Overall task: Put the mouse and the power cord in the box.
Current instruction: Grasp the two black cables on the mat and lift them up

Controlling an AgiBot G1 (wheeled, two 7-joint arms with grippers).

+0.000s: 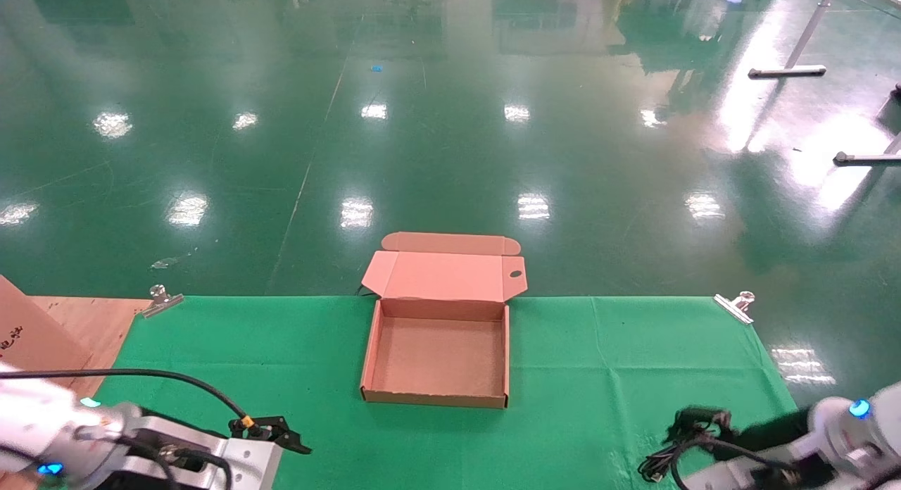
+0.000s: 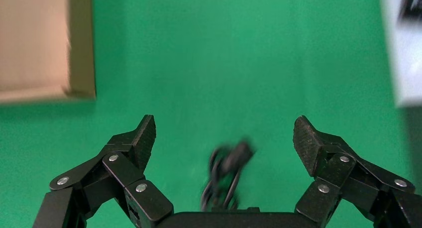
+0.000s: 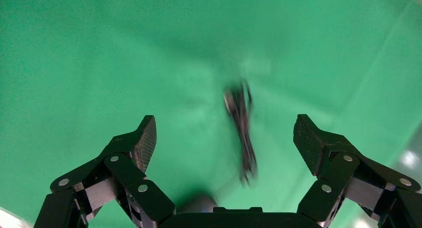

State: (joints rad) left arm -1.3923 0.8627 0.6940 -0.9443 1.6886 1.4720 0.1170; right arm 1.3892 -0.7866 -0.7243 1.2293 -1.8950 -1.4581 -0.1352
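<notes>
At the far edge of the green cloth [image 1: 281, 349], midway across the table, the box [image 1: 436, 356] sits open and empty, its hinged lid [image 1: 445, 273] folded back past the table edge over the glossy green floor [image 1: 450, 124]; a small oval hole shows near the lid's right tab. Bare cloth lies open on both sides of the box and in front of it. Two metal binder clips [image 1: 160, 298] pin the cloth's far corners. At the left, a brown board [image 1: 28, 335] carries dark printed marks that cannot be read, lying on a wooden surface [image 1: 91, 321].

The power cord [image 1: 686, 441] lies bunched in loose loops near the front left of the cloth, well apart from the box, below the left gripper; it appears as a blurred dark bundle in the left wrist view. The mouse and its bundled cable lie near the right gripper.

The left gripper [image 2: 224, 138] hangs low at the front left, its fingers spread wide with nothing between them. The right gripper [image 3: 224, 138] is over the cloth near the mouse and its cable, its fingers likewise spread wide, gripping nothing.
</notes>
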